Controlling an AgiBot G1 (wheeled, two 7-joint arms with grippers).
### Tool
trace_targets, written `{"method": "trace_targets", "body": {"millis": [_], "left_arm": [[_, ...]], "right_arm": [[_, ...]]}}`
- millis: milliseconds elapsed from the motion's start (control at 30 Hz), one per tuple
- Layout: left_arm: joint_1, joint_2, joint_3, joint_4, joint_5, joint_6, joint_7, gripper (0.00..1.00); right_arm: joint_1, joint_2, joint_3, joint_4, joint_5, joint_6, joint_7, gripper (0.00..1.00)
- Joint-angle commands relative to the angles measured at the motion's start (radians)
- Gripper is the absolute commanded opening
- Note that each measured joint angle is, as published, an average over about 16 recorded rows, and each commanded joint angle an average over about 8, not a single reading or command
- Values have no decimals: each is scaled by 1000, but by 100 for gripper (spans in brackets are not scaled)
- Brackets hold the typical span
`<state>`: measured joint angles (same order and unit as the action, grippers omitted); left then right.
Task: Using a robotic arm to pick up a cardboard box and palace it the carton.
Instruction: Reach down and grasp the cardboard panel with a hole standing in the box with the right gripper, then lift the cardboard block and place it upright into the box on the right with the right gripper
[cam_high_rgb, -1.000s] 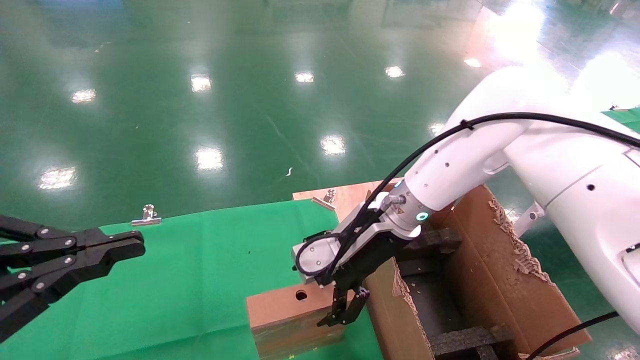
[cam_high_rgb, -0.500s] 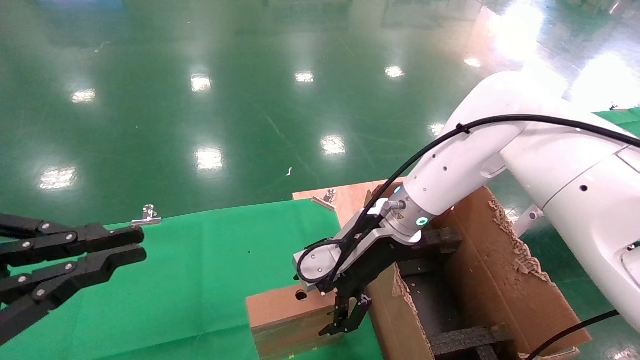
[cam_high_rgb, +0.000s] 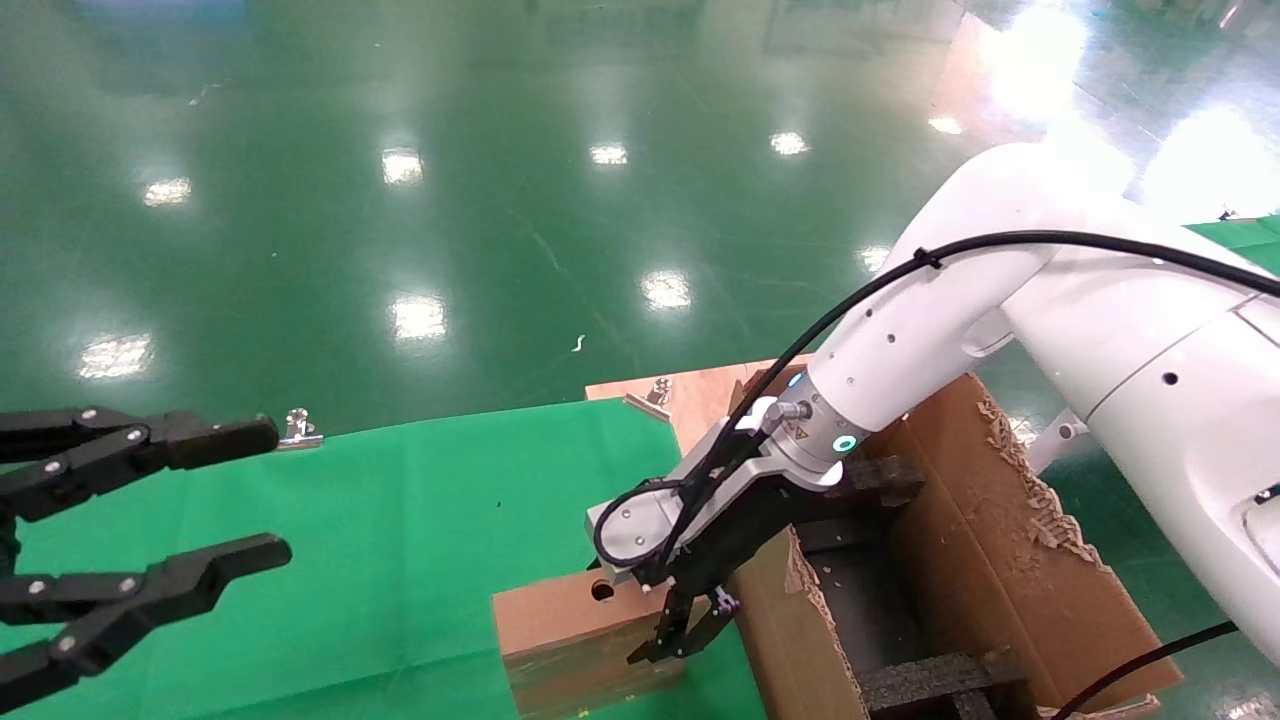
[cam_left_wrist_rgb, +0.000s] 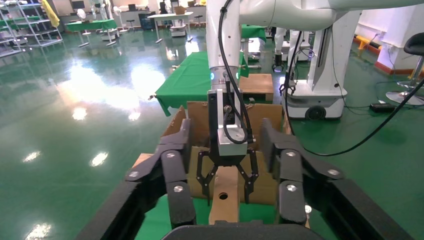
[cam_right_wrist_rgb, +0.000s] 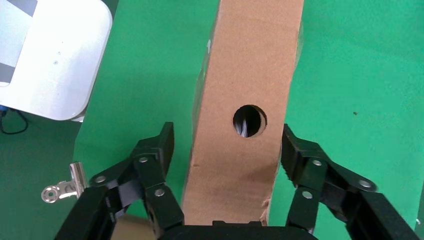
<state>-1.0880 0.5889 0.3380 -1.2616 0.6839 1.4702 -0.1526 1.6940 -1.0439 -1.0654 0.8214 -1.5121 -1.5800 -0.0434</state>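
The small brown cardboard box (cam_high_rgb: 560, 625) with a round hole lies on the green cloth, close against the carton's left wall. The white right arm reaches down over it. My right gripper (cam_high_rgb: 680, 635) is open and straddles the box's end, one finger on each side, with gaps showing between the fingers (cam_right_wrist_rgb: 160, 147) and the box (cam_right_wrist_rgb: 245, 100). The large carton (cam_high_rgb: 1000, 560) with torn flaps and black foam inserts stands to the right. My left gripper (cam_high_rgb: 268, 492) hovers at the far left, partly open and empty, facing the box (cam_left_wrist_rgb: 223, 192).
The green cloth (cam_high_rgb: 400, 520) covers the table. Metal clips (cam_high_rgb: 298, 432) (cam_high_rgb: 655, 392) sit at its far edge beside a bare wooden board (cam_high_rgb: 700, 395). Shiny green floor lies beyond. A white robot base (cam_right_wrist_rgb: 50, 55) and another clip (cam_right_wrist_rgb: 62, 187) show in the right wrist view.
My left gripper has gone from nearly shut to partly open. The right gripper has sunk slightly lower over the box's end, still open.
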Motion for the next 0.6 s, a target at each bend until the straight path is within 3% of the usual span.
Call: {"method": "trace_targets", "body": {"millis": [33, 600], "left_arm": [[0, 0, 0, 0, 0, 0, 0, 100], [0, 0, 0, 0, 0, 0, 0, 100]], "right_arm": [[0, 0, 1, 1, -1, 0, 0, 0], [2, 4, 2, 0, 2, 11, 5, 0]]}}
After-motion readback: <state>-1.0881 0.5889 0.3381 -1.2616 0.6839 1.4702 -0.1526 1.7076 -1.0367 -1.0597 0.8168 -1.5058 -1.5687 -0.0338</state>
